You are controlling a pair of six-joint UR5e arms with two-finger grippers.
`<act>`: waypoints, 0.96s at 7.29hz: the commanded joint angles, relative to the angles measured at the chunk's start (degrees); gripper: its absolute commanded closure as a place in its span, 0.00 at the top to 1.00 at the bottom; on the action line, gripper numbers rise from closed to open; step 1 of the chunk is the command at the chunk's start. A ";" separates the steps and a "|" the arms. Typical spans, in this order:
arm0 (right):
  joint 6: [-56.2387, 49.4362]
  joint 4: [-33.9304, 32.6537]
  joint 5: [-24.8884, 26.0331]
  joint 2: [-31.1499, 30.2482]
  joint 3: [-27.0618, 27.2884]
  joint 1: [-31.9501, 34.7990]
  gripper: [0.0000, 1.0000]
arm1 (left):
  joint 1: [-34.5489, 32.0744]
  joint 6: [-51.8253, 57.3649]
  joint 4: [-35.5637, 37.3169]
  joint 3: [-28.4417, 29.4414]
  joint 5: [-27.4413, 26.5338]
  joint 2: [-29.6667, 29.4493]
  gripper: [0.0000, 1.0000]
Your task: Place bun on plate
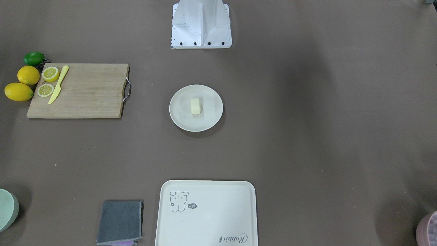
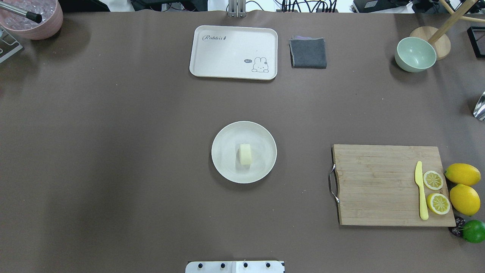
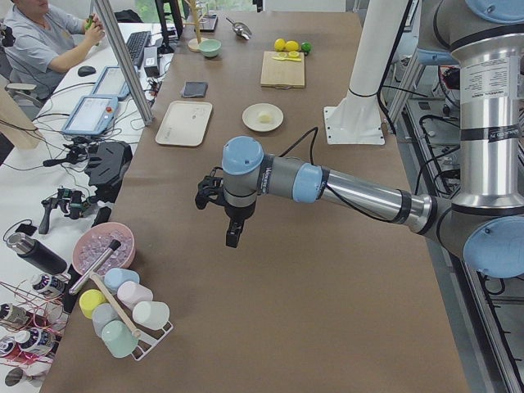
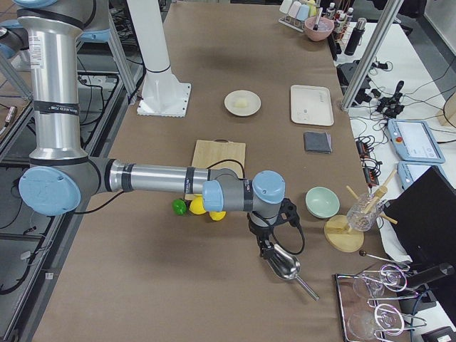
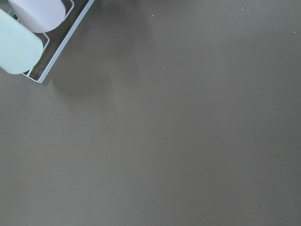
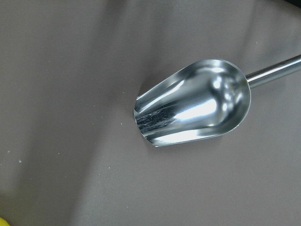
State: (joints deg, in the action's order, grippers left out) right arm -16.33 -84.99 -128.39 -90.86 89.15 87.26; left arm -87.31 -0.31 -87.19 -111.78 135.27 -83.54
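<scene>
The pale cream bun lies near the middle of the round off-white plate at the table's centre; from overhead the bun rests on the plate with nothing touching it. Both arms are far from it. My left gripper hangs over bare table near the table's left end, seen only in the exterior left view. My right gripper hovers above a metal scoop at the right end, seen only in the exterior right view. I cannot tell whether either is open or shut.
A cream tray and grey cloth lie at the far edge. A cutting board with knife, lemon slices and whole lemons sits on the right. A mint bowl, a pink bowl and a cup rack stand at the ends.
</scene>
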 commanded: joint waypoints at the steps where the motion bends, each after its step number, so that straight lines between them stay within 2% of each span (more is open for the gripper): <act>1: 0.07 0.00 -0.20 -0.02 0.06 0.01 1.00 | -0.05 -0.04 -0.09 -0.01 -0.10 -0.04 0.98; 7: 0.68 -0.17 -0.64 -0.63 1.99 -0.08 1.00 | 0.04 0.13 -0.44 2.08 -0.63 -0.13 0.98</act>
State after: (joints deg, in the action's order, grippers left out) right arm -15.78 -85.15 -128.98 -91.43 90.89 87.22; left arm -87.31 -0.22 -87.36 -110.69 134.66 -83.58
